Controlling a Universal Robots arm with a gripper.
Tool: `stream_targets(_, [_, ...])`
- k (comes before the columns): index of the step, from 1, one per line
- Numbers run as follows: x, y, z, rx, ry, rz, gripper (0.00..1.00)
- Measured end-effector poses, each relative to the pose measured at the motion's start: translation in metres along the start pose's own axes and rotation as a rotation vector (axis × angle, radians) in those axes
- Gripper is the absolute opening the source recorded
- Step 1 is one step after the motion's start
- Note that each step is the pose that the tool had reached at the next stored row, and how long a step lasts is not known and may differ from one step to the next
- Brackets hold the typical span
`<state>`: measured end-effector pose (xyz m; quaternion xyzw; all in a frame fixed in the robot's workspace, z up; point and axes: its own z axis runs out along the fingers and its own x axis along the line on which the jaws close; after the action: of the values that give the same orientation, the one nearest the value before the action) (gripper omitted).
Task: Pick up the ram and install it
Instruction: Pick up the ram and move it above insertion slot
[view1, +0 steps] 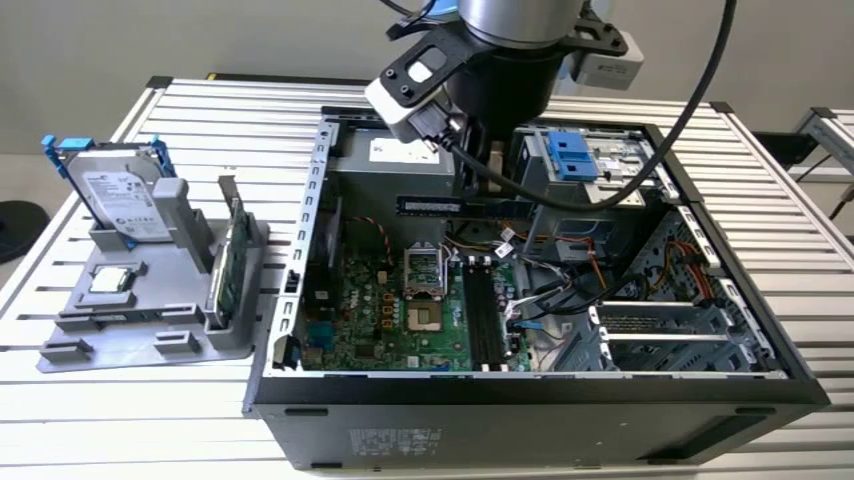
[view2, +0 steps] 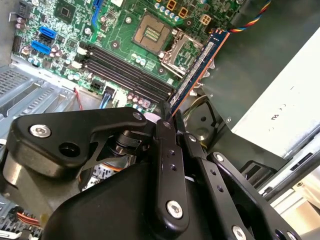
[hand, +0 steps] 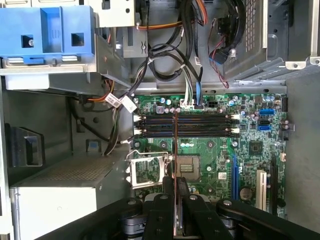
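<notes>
Exterior view first: the arm reaches down into the open computer case (view1: 534, 395) on the slatted tabletop (view1: 134, 435), and the tool (view1: 481, 198) has the ram (view1: 447, 206) in its grip. The dark stick with its white label hangs level, up in the air over the motherboard (view1: 380, 300), and it is not seated. The black memory slots (view1: 481, 320) lie lower down on the board, towards the case's near wall. Off to the exterior view's left, a hard drive (view1: 127, 195) and a green card (view1: 234, 265) stand upright in a grey stand (view1: 147, 345). Over to the second wrist view: the tool (view2: 169, 114) is drawn in tight, and its black fingers (view2: 165, 145) pinch the ram (view2: 197, 70) near its middle with no gap to spare. The stick juts out past the fingertips, above the processor socket (view2: 150, 32) and clear of the memory slots (view2: 125, 70). Now the first wrist view: the ram (hand: 175, 145) shows edge-on as a thin line rising from the clamped tool (hand: 176, 186). It crosses the processor socket (hand: 187, 165), and its far tip lines up with the memory slots (hand: 210, 125), which run crosswise to it.
</notes>
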<state>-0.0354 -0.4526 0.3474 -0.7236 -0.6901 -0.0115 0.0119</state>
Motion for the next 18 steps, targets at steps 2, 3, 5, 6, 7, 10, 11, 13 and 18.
stream_targets(2, [0.0, 0.0, 0.0006, 0.0, 0.0, 0.0, 0.0])
stream_targets(3, [0.0, 0.0, 0.0007, 0.0, 0.0, 0.0, 0.0])
stream_targets(5, [0.0, 0.0, 0.0009, -0.0001, 0.0, 0.0, 0.0])
stream_targets(6, [0.0, 0.0, 0.001, -0.0001, 0.0001, 0.0, 0.0])
stream_targets(7, [0.0, 0.0, 0.0012, -0.0001, 0.0001, 0.0, 0.0])
stream_targets(10, [-0.0001, 0.0, 0.0019, -0.0001, 0.0002, 0.0, 0.0])
stream_targets(11, [-0.0001, 0.0, 0.0022, -0.0001, 0.0002, 0.0, 0.0])
stream_targets(13, [-0.0001, 0.0, 0.0028, -0.0001, 0.0002, 0.0, 0.0])
stream_targets(18, [-0.0001, 0.0, 0.0042, 0.0, -0.0001, 0.0, 0.0])
